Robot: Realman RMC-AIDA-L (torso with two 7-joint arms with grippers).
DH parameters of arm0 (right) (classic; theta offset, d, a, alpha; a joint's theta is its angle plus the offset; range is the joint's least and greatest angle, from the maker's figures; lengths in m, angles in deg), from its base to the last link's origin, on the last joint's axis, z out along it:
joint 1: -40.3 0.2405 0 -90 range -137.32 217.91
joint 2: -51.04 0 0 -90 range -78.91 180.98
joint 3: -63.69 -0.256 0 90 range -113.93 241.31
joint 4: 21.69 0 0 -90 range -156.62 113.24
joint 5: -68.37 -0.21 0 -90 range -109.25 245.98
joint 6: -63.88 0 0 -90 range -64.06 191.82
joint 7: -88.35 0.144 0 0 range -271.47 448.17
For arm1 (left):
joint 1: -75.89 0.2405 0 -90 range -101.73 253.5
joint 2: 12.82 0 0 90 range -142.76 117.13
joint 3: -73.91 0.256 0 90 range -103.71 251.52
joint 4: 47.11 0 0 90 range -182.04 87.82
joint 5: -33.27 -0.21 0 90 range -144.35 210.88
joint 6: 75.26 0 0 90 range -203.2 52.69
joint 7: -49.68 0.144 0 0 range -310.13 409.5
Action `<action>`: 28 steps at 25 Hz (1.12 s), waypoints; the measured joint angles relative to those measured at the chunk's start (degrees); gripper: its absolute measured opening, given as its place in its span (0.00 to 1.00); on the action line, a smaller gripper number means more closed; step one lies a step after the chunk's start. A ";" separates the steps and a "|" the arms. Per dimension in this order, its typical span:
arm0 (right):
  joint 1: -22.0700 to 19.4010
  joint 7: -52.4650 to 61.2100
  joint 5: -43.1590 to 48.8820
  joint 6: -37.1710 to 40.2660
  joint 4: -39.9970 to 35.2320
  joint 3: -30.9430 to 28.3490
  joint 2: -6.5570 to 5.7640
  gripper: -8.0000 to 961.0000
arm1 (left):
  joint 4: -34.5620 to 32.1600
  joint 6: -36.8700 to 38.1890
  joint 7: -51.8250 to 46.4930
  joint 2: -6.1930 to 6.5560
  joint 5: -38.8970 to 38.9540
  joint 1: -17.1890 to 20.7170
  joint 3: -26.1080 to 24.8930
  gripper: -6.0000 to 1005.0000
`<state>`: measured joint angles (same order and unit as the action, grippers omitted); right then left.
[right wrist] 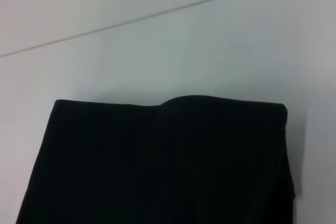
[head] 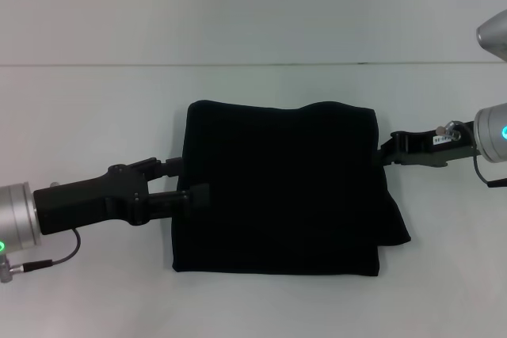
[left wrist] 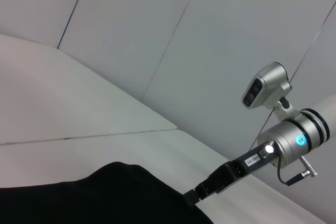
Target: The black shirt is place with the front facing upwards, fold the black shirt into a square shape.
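The black shirt [head: 277,187] lies folded into a rough square in the middle of the white table [head: 95,100], with a loose flap sticking out at its near right corner. No lettering shows on it. My left gripper [head: 190,181] is at the shirt's left edge, open, its two fingers spread in the air above the cloth. My right gripper [head: 386,152] reaches the shirt's right edge near the far corner. The left wrist view shows the shirt [left wrist: 105,198] with the right gripper [left wrist: 193,196] touching its edge. Only the shirt [right wrist: 168,161] appears in the right wrist view.
The white table runs to a pale wall [head: 253,5] at the back. The right arm's silver wrist [head: 495,132] sits at the right edge of the head view, and the left arm's wrist [head: 16,219] at the left edge.
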<state>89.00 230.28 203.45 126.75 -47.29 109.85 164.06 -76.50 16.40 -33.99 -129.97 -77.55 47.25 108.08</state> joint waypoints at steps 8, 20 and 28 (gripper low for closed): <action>-0.76 -1.87 -2.99 0.68 -0.18 -0.19 -0.31 0.04 | 0.04 0.02 0.00 0.00 0.17 0.10 -0.08 0.89; -3.34 -4.14 -7.17 -3.78 -0.62 -0.62 -0.65 0.04 | 0.04 0.02 -0.29 -0.03 0.36 0.07 -0.08 0.88; -2.93 -4.28 -6.83 -8.36 -0.30 -0.25 0.45 0.05 | 0.04 0.00 -0.82 -0.09 0.44 -0.10 -0.08 0.87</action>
<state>86.07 226.00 196.62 118.39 -47.59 109.60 164.51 -76.47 16.40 -34.81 -130.06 -77.11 47.15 108.00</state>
